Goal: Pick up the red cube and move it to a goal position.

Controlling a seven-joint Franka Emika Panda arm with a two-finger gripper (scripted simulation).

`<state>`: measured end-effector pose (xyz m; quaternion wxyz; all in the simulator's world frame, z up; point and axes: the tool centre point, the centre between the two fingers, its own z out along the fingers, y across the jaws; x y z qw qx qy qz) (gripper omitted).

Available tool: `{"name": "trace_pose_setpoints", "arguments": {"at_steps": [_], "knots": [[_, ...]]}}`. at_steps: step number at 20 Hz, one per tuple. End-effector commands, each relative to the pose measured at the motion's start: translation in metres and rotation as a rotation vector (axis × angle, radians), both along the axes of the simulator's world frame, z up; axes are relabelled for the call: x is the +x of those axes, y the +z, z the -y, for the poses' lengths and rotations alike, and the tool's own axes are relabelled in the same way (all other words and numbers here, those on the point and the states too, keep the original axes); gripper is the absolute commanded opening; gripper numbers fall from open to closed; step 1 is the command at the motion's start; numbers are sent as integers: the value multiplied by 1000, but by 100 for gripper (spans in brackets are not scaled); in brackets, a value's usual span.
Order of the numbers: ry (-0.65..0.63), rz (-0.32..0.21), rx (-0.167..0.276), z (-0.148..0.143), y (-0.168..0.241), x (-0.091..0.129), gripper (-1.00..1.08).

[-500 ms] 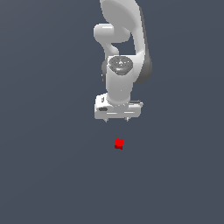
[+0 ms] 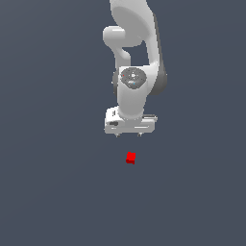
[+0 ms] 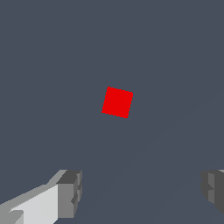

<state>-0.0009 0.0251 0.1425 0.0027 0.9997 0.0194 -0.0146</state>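
Observation:
The red cube (image 2: 130, 157) is a small bright-red block lying on the flat dark grey floor. It shows near the middle of the wrist view (image 3: 117, 102), turned a little askew. My white gripper (image 2: 129, 135) hangs from the arm, above the cube and apart from it. Its jaws are open wide and empty. One grey fingertip (image 3: 70, 194) and the other at the frame's edge show in the wrist view, with the cube beyond the gap between them, not inside it.
The white arm (image 2: 137, 53) rises behind the gripper in the exterior view. The plain dark grey floor (image 2: 53, 182) spreads all around the cube. No other object shows.
The gripper has moved down a little toward the cube; the cube stands as it did half a second ago.

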Motion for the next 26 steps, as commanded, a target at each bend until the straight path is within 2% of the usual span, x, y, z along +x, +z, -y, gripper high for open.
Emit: {"name": "trace_pose_setpoints", "arguments": {"at_steps": [1, 15, 26], "knots": [[-18, 2, 0, -2, -11, 4, 100], [-183, 24, 1, -12, -99, 43, 100], [-229, 30, 2, -14, -123, 57, 100]]}}
